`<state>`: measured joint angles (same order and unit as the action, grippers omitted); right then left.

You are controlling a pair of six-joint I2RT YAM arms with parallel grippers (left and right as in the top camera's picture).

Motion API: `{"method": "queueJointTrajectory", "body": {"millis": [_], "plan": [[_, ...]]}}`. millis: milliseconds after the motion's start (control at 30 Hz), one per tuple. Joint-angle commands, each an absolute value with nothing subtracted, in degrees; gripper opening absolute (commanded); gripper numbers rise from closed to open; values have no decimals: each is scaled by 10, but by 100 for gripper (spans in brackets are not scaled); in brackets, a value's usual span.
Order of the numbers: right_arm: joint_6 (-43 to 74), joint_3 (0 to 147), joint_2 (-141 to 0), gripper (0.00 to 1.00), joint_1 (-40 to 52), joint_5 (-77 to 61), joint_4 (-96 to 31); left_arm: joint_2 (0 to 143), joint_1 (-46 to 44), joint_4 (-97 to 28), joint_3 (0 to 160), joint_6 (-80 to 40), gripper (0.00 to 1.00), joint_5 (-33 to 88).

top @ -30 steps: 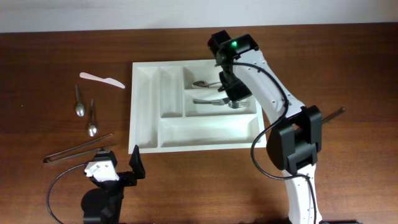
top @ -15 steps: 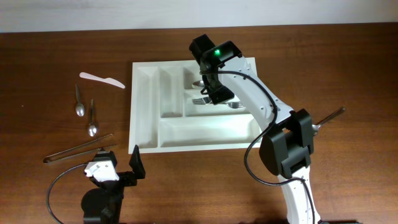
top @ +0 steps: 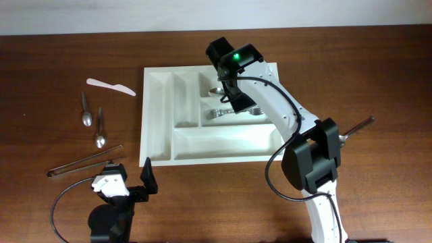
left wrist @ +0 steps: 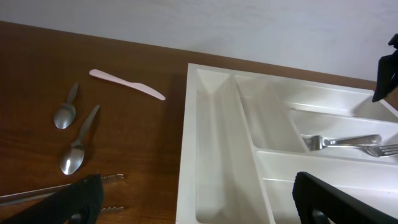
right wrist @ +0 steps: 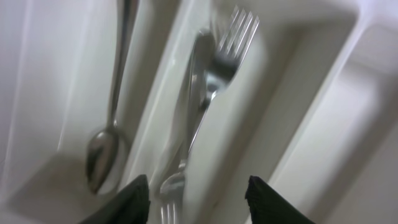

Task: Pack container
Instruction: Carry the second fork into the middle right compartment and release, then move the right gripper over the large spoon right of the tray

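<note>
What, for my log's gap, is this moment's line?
right hand: open above white plastic cutlery tray; metal forks: middle slot; left hand: open

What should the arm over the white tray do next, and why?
Probably lift the right gripper straight up, clear of the container. Its jaws stand apart and the forks lie loose in their slot, so this drop looks finished.

left gripper [left wrist: 196, 190] rests wide open, right gripper [right wrist: 198, 198] hangs parted.
</note>
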<state>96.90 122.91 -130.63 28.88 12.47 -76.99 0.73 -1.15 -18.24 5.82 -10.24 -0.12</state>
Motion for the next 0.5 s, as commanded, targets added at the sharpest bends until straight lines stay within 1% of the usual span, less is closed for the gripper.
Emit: {"method": "queueJointTrajectory", "body": {"millis": [0, 100, 233, 467], "plan": [[882, 1233, -1279, 57, 267, 214, -797, 3, -10, -183, 57, -97, 99, 7], [877, 1234, -1268, 59, 234, 262, -867, 3, -10, -183, 57, -97, 99, 7], [877, 1234, -1260, 62, 174, 246, -928, 3, -10, -183, 57, -97, 99, 7], [877, 1234, -1260, 65, 90, 185, -935, 3, -10, -183, 57, -97, 99, 7]]}}
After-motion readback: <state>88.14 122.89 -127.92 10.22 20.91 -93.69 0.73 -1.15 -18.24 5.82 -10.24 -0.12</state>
